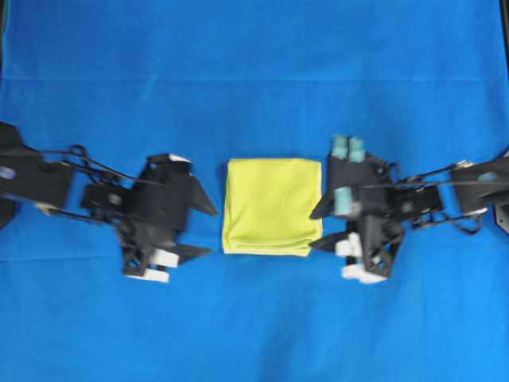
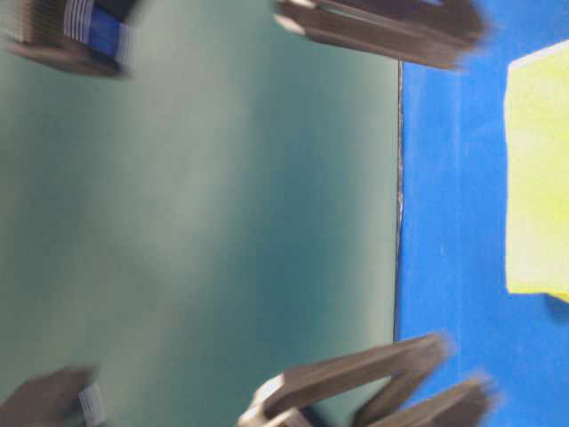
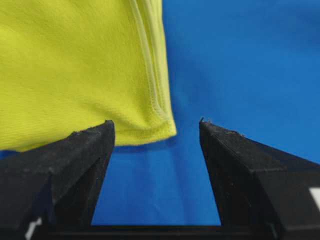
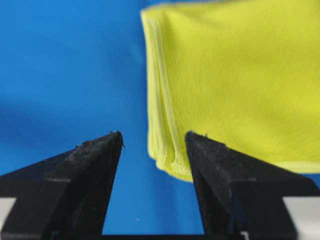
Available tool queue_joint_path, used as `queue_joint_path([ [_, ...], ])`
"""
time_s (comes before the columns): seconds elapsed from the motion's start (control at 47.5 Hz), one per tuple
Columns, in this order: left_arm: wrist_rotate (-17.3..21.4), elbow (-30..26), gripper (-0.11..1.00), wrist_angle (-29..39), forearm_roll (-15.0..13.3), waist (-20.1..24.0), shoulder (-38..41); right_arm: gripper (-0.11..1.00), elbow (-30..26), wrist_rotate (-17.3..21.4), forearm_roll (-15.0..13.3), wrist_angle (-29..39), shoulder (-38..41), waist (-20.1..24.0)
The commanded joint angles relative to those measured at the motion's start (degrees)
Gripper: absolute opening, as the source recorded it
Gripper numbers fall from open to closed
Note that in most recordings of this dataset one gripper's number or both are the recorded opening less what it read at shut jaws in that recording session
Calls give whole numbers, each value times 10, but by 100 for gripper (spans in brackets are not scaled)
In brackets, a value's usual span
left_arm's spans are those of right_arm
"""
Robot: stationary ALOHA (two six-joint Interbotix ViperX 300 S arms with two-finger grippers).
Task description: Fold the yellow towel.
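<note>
The yellow towel (image 1: 273, 206) lies folded into a small stacked rectangle in the middle of the table, flat on the blue cloth. My left gripper (image 1: 213, 231) stands just left of it, open, with its fingertips short of the towel's left edge. In the left wrist view the towel (image 3: 75, 65) shows its hemmed corner beyond the open left gripper (image 3: 155, 122), and only blue cloth lies between the fingers. My right gripper (image 1: 312, 231) is open at the towel's right edge. In the right wrist view the right gripper (image 4: 153, 134) is level with the corner of the layered towel (image 4: 235, 75), holding nothing.
A large blue cloth (image 1: 254, 79) covers the whole table around the towel. The table-level view is blurred: it shows the towel's edge (image 2: 538, 178), the blue cloth (image 2: 453, 222), a green background and dark arm parts at top and bottom.
</note>
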Motion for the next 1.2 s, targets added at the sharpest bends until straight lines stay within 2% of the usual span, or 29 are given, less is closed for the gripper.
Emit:
queue_joint_path([
  [0.0, 0, 11, 66, -2, 1, -1, -55, 58, -2, -1, -20, 8, -56, 2],
  [0.105, 0, 34, 65, -2, 1, 1, -109, 58, 20, 1, -47, 8, -119, -5],
  [0.505, 8, 161, 65, -25, 1, 24, -336, 58, 142, 1, -104, 4, -358, -45],
  [0.841, 8, 285, 65, -26, 1, 67, -497, 58, 264, 1, -105, -26, -493, -98],
  [1.009, -1, 331, 65, -29, 0, 80, -554, 58, 316, 3, -103, -70, -515, -127],
  [1.178, -3, 340, 65, -27, 1, 81, -565, 58, 326, 4, -101, -98, -504, -138],
])
